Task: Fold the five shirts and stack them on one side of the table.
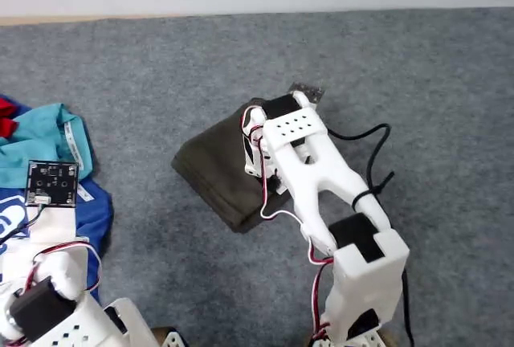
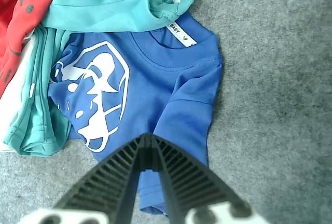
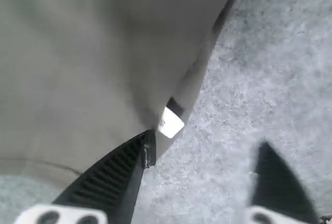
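On the left of the grey table [image 1: 418, 82] a red shirt [image 2: 21, 11], a teal shirt [image 2: 104, 1] and a blue shirt [image 2: 181, 79] lie heaped together. The left gripper [image 2: 148, 141] hangs over the blue shirt, its jaws pressed together with nothing seen between them. Mid-table lies 1 folded olive shirt [image 1: 213, 170]. The right gripper [image 3: 207, 141] is spread wide at its edge and holds nothing.

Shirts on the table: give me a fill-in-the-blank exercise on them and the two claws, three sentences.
1. The blue shirt bears a ___ print.
2. The left claw above the blue shirt is ___.
3. The right claw at the edge of the olive shirt is ___.
Missing words: white; shut; open.
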`<state>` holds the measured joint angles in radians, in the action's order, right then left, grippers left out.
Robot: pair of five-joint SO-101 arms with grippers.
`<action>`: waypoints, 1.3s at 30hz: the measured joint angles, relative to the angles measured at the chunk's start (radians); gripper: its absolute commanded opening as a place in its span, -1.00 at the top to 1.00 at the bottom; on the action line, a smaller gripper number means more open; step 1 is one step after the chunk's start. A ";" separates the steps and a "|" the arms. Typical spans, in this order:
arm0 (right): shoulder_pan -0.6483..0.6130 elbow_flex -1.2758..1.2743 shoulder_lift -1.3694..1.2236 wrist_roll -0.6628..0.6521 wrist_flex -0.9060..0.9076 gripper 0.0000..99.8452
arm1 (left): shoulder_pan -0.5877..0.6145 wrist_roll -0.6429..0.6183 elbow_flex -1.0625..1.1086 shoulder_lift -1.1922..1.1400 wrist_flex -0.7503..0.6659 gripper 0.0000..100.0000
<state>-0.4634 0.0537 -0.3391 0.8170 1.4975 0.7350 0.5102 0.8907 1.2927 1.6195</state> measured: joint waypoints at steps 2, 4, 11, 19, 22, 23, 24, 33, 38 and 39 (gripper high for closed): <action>-0.002 0.000 -0.015 0.000 -0.035 0.22 | 0.000 0.000 0.000 0.000 0.000 0.99; -0.003 0.000 -0.032 0.002 -0.080 0.28 | 0.000 0.000 0.000 0.000 0.000 0.99; -0.002 0.000 -0.087 0.002 -0.196 0.31 | 0.000 0.000 0.000 0.000 0.000 0.99; -0.003 0.003 -0.172 0.002 -0.295 0.31 | 0.000 0.000 0.000 0.000 0.000 0.99; -0.005 0.003 -0.186 0.002 -0.331 0.31 | 0.000 0.000 0.000 0.000 0.000 0.99; -0.005 0.003 -0.187 0.002 -0.341 0.31 | 0.000 0.000 0.000 0.000 0.000 0.99; -0.005 0.003 -0.189 0.002 -0.348 0.31 | 0.000 0.000 0.000 0.000 0.000 0.99; -0.005 0.003 -0.193 0.003 -0.367 0.47 | 0.000 0.000 0.000 0.000 0.000 0.99; 0.005 0.003 -0.193 0.003 -0.367 0.78 | 0.000 0.000 0.000 0.000 0.000 0.99; 0.006 0.002 -0.192 0.003 -0.365 0.83 | 0.000 0.000 0.000 0.000 0.000 0.99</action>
<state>-0.4572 0.0552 -0.5309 0.8201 1.1324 0.7350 0.5102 0.8907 1.2927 1.6195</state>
